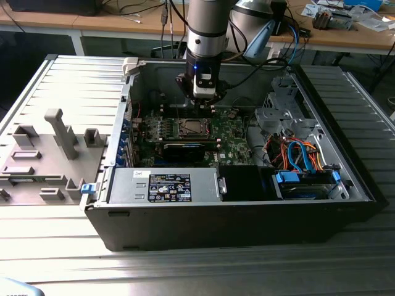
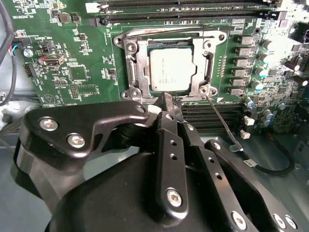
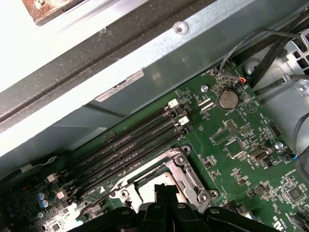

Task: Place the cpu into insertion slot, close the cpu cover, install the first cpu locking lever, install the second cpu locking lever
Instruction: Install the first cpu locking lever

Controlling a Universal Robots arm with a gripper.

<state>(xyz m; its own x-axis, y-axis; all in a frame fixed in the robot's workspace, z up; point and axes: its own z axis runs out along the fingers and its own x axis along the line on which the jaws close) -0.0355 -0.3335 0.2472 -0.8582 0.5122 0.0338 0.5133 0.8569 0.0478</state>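
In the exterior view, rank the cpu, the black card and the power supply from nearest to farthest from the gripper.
1. cpu, right below the gripper.
2. black card, just past the cpu, toward the camera.
3. power supply, closest to the camera of the three.

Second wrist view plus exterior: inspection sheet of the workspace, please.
Surface: grey ribbed metal table carrying the open computer case.
Job's things: cpu seated in insertion slot; cpu cover lies flat around it; one wire lever angles off the socket corner and looks unlatched.
Clutter: grey fixture tray at the exterior view's left.
Grippers: gripper at the socket's edge, over the motherboard; contact unclear.
Cables: orange and blue cables in the case at the exterior view's right.
Surroundings: wooden benches behind.
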